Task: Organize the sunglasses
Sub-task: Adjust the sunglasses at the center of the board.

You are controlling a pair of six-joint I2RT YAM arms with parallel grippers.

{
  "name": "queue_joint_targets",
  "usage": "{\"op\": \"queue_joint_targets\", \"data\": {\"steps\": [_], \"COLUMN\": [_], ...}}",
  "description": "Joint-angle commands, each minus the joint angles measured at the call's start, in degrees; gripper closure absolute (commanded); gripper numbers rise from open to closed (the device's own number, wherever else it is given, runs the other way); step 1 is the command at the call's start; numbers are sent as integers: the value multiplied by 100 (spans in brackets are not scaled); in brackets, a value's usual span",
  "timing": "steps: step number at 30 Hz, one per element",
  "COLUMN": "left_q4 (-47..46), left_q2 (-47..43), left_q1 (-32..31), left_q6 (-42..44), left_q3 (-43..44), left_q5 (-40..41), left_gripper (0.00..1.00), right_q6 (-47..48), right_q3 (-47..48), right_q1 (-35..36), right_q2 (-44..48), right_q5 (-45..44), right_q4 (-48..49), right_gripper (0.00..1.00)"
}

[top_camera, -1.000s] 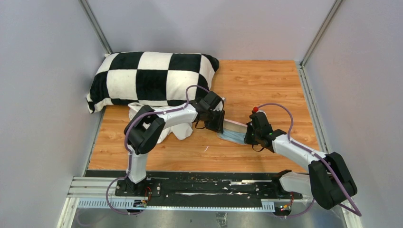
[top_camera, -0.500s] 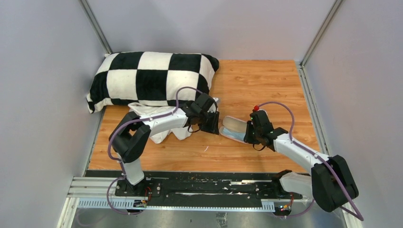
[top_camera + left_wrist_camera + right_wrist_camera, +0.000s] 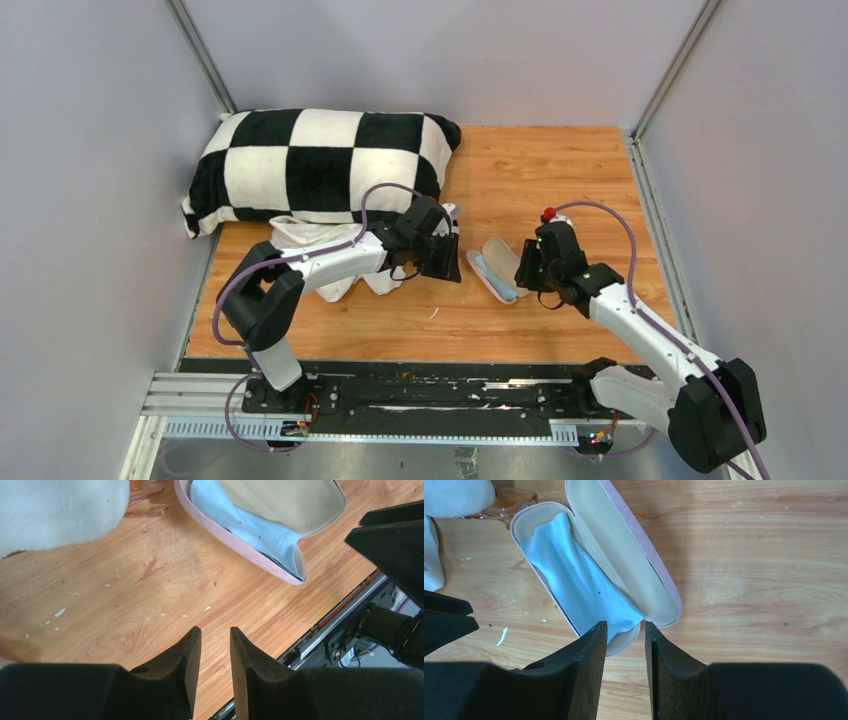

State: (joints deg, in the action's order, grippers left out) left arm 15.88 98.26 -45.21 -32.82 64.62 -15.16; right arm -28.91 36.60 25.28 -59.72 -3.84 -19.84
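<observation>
Ok, current state:

- Pink case (image 3: 616,540) lies open on the wooden counter (image 3: 560,170), cream lining up, between the two arms.
- Light-blue cloth (image 3: 579,580) is spread along the case's tray half and covers most of it. The lid half is bare.
- sunglasses (image 3: 286,570): only a thin dark sliver shows under the cloth's edge at one end of the tray. The rest is covered, so I can't confirm the frame's pose, but they appear to sit in the case beneath the cloth.
- Left end effector (image 3: 215,630): fingers slightly spread, with bare wood showing through the gap and nothing pinched. It hangs over the counter just beside the case, on the pillow side, not touching it.
- Right end effector (image 3: 625,625): fingers parted by a similar narrow gap, nothing between them. The tips line up over the near end of the tray where the cloth ends — can't tell from the wrist view whether they touch.
- Amber translucent piece (image 3: 511,502) lies at the far end of the case, partly tucked under the white fabric (image 3: 60,505). Too little of it shows to say what it is.
- Black-and-white checkered pillow (image 3: 320,160) sits at the far left of the counter — the white fabric is bunched against its near edge, under the left arm.
</observation>
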Motion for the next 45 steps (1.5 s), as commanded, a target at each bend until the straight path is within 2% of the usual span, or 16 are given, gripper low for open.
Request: {"op": "queue_joint_targets", "data": {"steps": [1, 4, 8, 11, 17, 21, 24, 28, 34, 38, 45], "left_q4": [-113, 32, 340, 314, 286, 316, 687, 1152, 1119, 1199, 1599], "left_q2": [-377, -410, -429, -460, -1166, -1822, -2274, -2862, -3639, -3816, -3888], "left_q1": [-32, -32, -19, -14, 162, 660, 1041, 1651, 2396, 2429, 2429], "left_q6": [-84, -21, 79, -30, -203, -342, -277, -275, -564, -586, -398], "left_q3": [-117, -46, 104, 84, -140, -486, -657, -951, -1599, -1741, -1845], "left_q5": [-19, 95, 271, 119, 573, 559, 763, 939, 710, 673, 892], "left_gripper": [67, 67, 64, 63, 63, 62, 62, 62, 62, 61, 60], "right_q6": [38, 63, 240, 304, 295, 580, 900, 1264, 1172, 1566, 2014], "right_q3": [253, 165, 209, 418, 864, 1304, 1729, 2464, 2861, 3007, 3502], "right_q1": [-47, -106, -347, -411, -334, 365, 1034, 1651, 1853, 1869, 1864], "right_q2": [393, 626, 669, 635, 556, -104, -701, -1670, -2821, -3232, -4010], "right_q5": [-489, -775, -558, -389, 620, 510, 193, 233, 764, 710, 496], "right_q4": [-516, -662, -880, -968, -473, -363, -319, -302, 398, 819, 1016], "right_gripper": [60, 58, 55, 56, 58, 56, 52, 51, 52, 54, 51]}}
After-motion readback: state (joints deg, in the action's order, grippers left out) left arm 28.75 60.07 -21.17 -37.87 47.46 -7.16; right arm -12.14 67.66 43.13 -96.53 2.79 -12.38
